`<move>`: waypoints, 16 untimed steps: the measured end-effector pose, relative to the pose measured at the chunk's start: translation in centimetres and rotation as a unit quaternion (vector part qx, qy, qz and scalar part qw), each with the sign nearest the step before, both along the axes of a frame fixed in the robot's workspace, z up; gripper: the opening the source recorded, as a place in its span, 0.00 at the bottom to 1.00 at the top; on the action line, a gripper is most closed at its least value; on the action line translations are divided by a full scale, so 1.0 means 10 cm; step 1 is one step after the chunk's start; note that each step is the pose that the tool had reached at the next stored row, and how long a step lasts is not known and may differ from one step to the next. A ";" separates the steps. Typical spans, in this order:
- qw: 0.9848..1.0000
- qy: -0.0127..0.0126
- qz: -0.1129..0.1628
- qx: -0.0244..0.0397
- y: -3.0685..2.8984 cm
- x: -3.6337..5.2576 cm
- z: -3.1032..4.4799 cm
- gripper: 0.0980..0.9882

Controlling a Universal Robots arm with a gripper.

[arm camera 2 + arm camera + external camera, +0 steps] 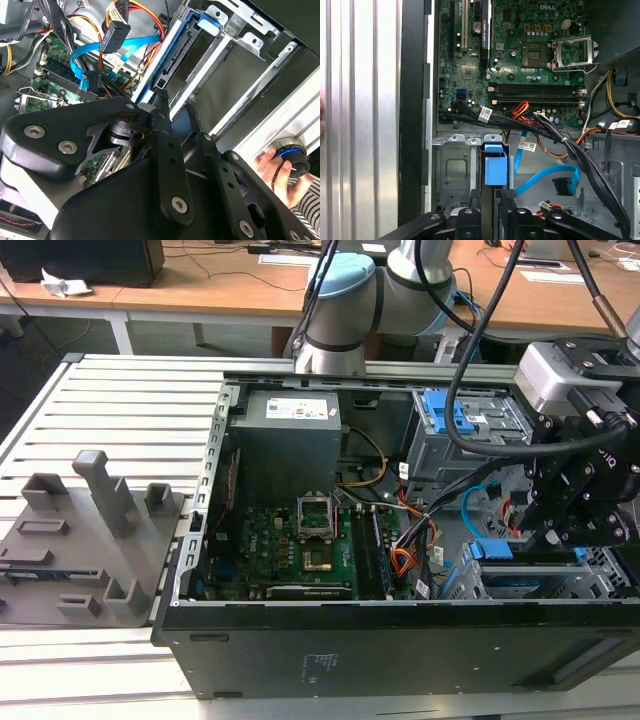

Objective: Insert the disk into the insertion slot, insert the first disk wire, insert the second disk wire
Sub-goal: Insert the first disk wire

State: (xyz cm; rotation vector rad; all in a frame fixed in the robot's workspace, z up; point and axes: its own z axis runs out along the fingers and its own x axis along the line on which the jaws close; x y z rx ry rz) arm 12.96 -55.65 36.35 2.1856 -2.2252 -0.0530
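Slotted aluminium forms the tabletop (110,400) under an open computer case (400,650). At the exterior view's right, the pincer (560,538) is held over the case's corner. In the first wrist view its fingers (476,200) are pressed onto the disk (495,167), seen edge-on, partly sunk into the insertion slot (452,170). Beside it, the second disk wire (545,177) lies looped; the first disk wire (521,108) is draped near the motherboard (520,40).
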 end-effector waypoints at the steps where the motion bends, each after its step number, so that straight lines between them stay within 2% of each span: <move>1: 1.000 0.000 0.000 0.000 0.001 0.000 -0.001 0.23; 2: 1.000 0.000 0.000 0.000 0.035 0.014 0.000 0.23; 7: 1.000 0.000 0.000 -0.002 0.345 0.027 0.000 0.23; 8: 1.000 0.000 0.000 -0.002 0.424 0.027 -0.001 0.23; 9: 1.000 0.000 0.000 -0.004 0.545 0.027 0.000 0.23; 11: 1.000 0.001 0.000 -0.005 0.600 0.133 -0.008 0.23; 13: 1.000 0.001 0.000 -0.005 0.620 0.156 -0.029 0.23; 16: 1.000 0.002 0.000 -0.006 0.628 0.175 -0.100 0.23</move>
